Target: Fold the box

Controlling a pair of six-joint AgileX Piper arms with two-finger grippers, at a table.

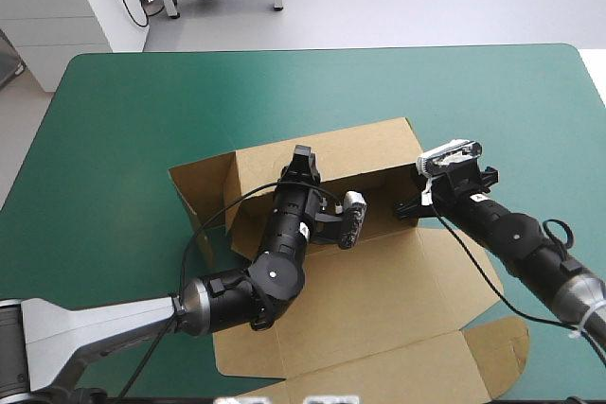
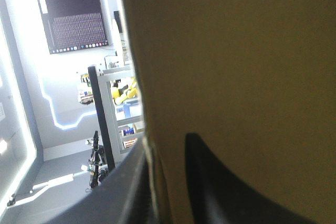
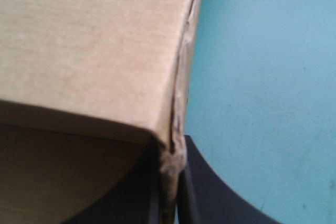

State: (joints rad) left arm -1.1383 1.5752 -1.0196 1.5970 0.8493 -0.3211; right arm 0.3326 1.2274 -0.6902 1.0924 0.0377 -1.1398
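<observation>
Grippers (image 1: 301,158) (image 1: 409,198): 2, both on 1 box (image 1: 365,305)

Both arms reach forward. The left end effector's jaws stand open around the far wall of the box (image 1: 379,300), and the right end effector (image 1: 409,203) pinches its right corner.

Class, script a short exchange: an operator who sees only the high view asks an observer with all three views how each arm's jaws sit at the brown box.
Operator: Do the left jaws really have the box wall?
Observer: No, they stand open around it. The left wrist view shows the wall's edge between the black fingers, one to each side.
Operator: And the right jaws?
Observer: The right wrist view shows them all but shut on a frayed board edge at the box's corner.
</observation>
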